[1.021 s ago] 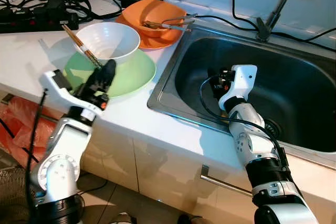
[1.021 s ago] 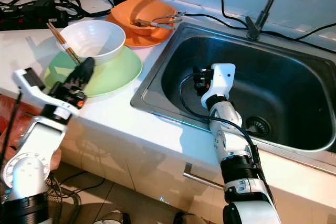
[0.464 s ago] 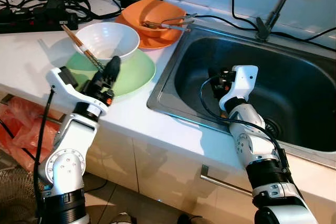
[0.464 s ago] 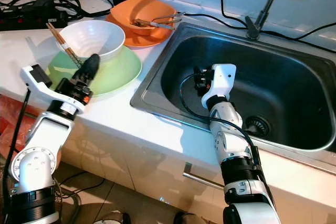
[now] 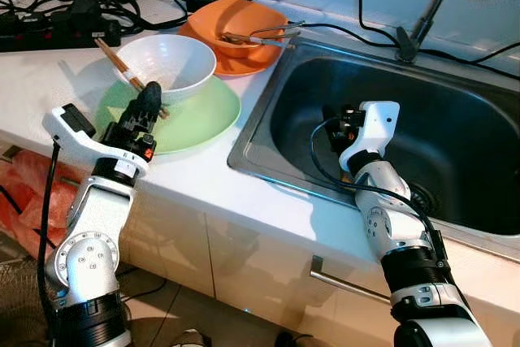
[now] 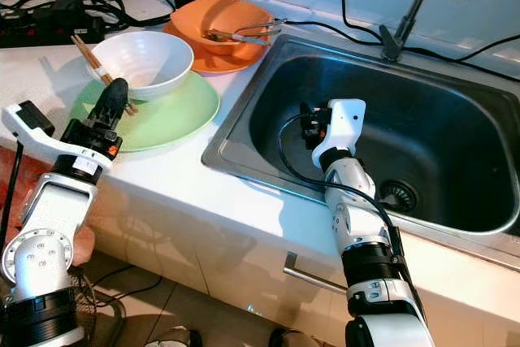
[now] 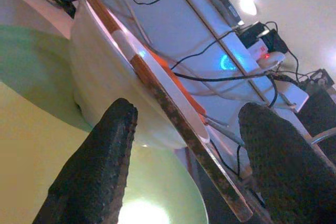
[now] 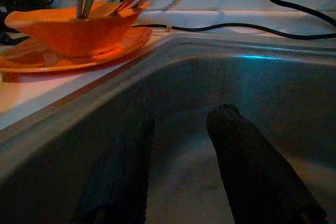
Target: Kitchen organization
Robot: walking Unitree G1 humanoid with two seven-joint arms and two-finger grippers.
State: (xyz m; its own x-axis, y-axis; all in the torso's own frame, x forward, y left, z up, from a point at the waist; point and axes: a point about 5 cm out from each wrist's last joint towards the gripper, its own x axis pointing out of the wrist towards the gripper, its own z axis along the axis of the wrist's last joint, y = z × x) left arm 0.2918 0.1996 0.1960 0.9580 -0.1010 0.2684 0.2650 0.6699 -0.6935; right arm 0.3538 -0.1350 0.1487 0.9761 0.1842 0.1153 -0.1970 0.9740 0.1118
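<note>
Left eye view, worktop (image 5: 49,79): white and long, with black cables along its back edge.
Sink (image 5: 455,95): big, steel and dark inside, set in the right part of the worktop.
Right gripper (image 8: 178,182): my right arm reaches down into the sink. Its two fingers are a little apart and hold nothing.
Green plate (image 5: 203,115): wide and flat, near the front edge of the worktop, just left of the sink.
Orange bowl (image 5: 244,22): it sits on an orange plate by the back edge, next to the sink's far left corner. Metal cutlery lies in it.
White bowl (image 5: 171,58): it stands on the back part of the green plate. I think it is hard, smooth and could break if it slips.
Left gripper (image 7: 184,166): it is low over the left part of the green plate, right by the white bowl. My fingers (image 7: 94,166) are spread apart, one on each side of the chopsticks, not squeezing yet.
Chopsticks (image 5: 122,67): they lean on the left rim of the white bowl, with the low ends sticking out over the green plate and toward my left gripper.
How the chopsticks will handle: I think they are light, stiff, thin and a bit slippery. They could roll or swing.
Where to hold: I would pinch both sticks together on the part that sticks out past the bowl's rim, and lift slowly so the bowl does not tip.
</note>
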